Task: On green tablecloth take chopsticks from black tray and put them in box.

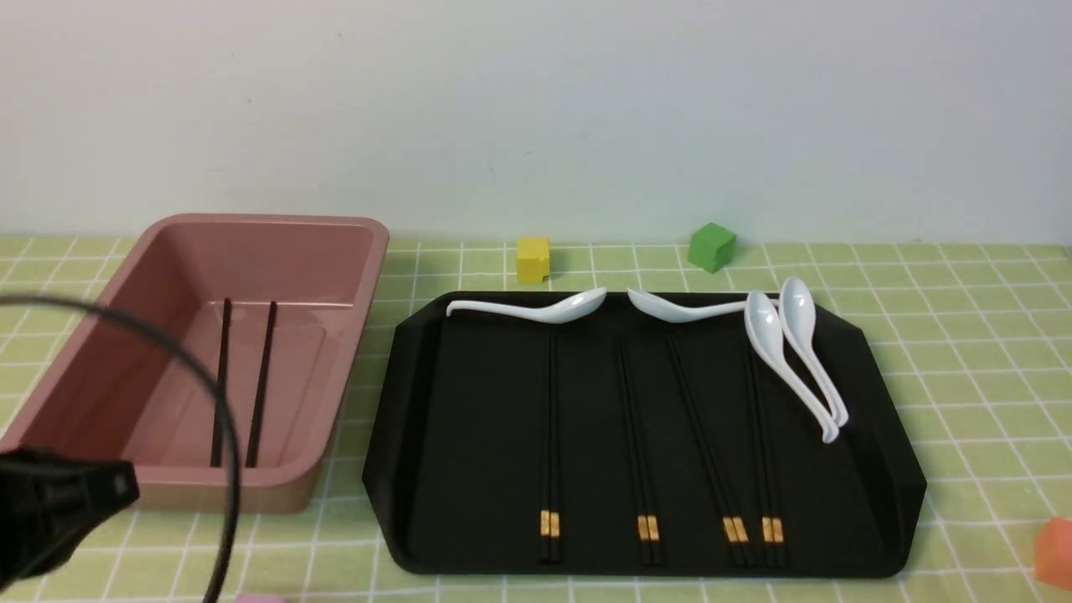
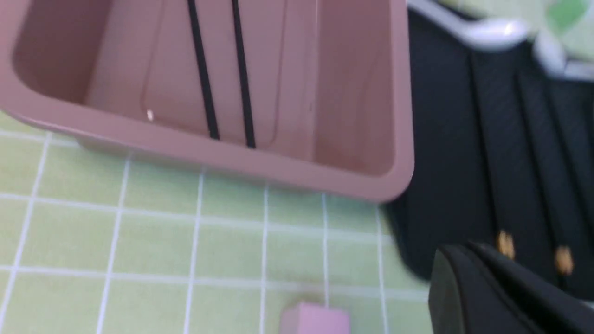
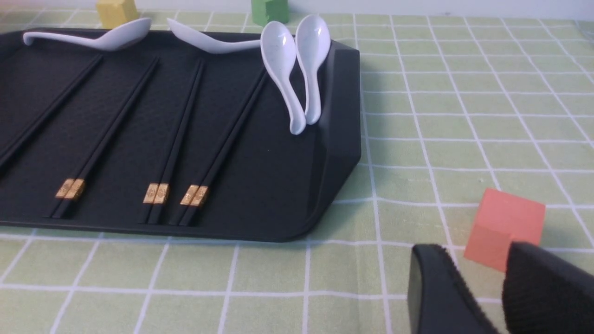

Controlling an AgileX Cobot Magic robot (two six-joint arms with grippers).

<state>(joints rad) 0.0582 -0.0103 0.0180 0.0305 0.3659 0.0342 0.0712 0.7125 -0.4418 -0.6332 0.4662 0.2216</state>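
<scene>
The plain black chopsticks lie side by side, a little apart, on the floor of the pink box at the left of the green tablecloth. The left wrist view shows these chopsticks inside the box too. To the right of the box sits the black tray. My left gripper hovers near the box's front corner, shut and empty, its fingers pressed together. My right gripper, seen only in its wrist view, is open over the cloth right of the tray, holding nothing.
Several gold-banded black chopstick pairs and several white spoons lie in the tray. A yellow cube and a green cube stand behind it. An orange cube sits just beyond my right fingers, a pink cube near my left gripper.
</scene>
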